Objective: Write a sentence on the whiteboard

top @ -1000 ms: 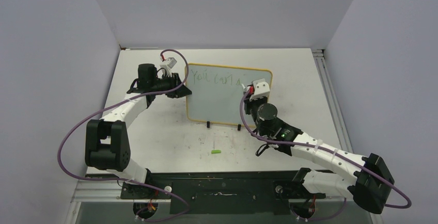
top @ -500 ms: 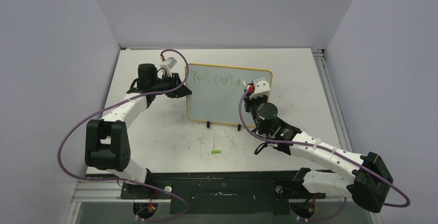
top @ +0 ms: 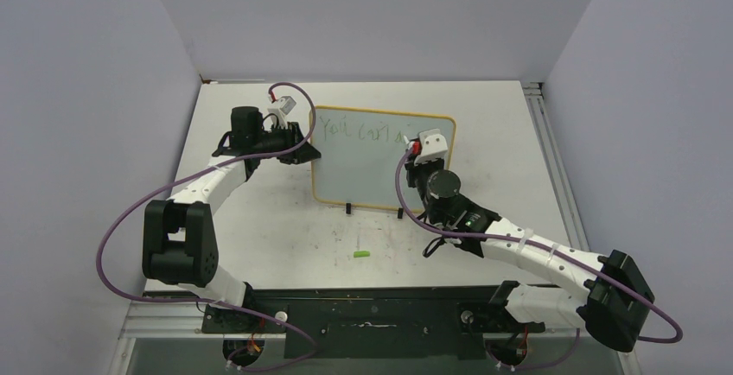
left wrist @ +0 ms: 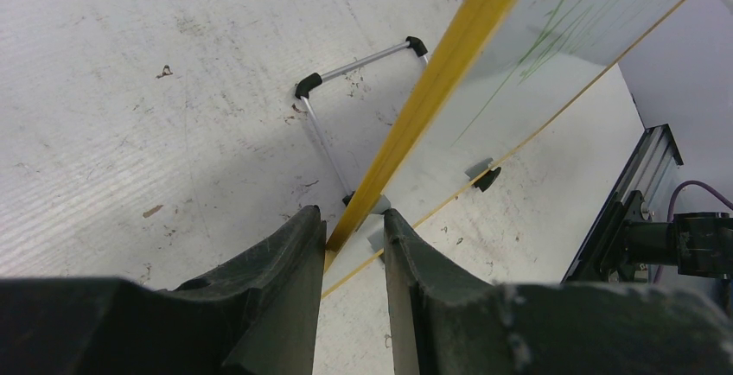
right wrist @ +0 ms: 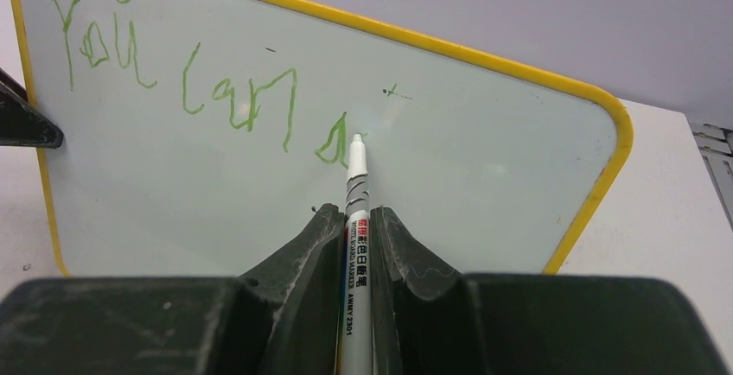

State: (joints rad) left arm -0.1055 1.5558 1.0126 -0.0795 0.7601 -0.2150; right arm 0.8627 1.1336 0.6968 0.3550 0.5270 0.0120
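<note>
Black-fingered, your right gripper (right wrist: 354,218) pinches the white marker pen (right wrist: 357,168), tip on the pale yellow-framed whiteboard (right wrist: 484,159) at frame centre, beside the green handwritten sentence (right wrist: 194,81). Your left gripper (left wrist: 353,224) clamps its edge; pressing hard may tip it.

Whiteboard (top: 367,172) stands upright in middle of table (top: 259,232), walling off front from back. Left gripper (left wrist: 350,237) pinches its left edge; right gripper (right wrist: 356,219), gripping marker (right wrist: 355,176), crowds board face near top right. Wire stand (left wrist: 341,98) juts out behind board. Small green piece (top: 361,255) lies loose toward front edge. Open room: front-left, back edge strip, right side up to rail (top: 553,168).
</note>
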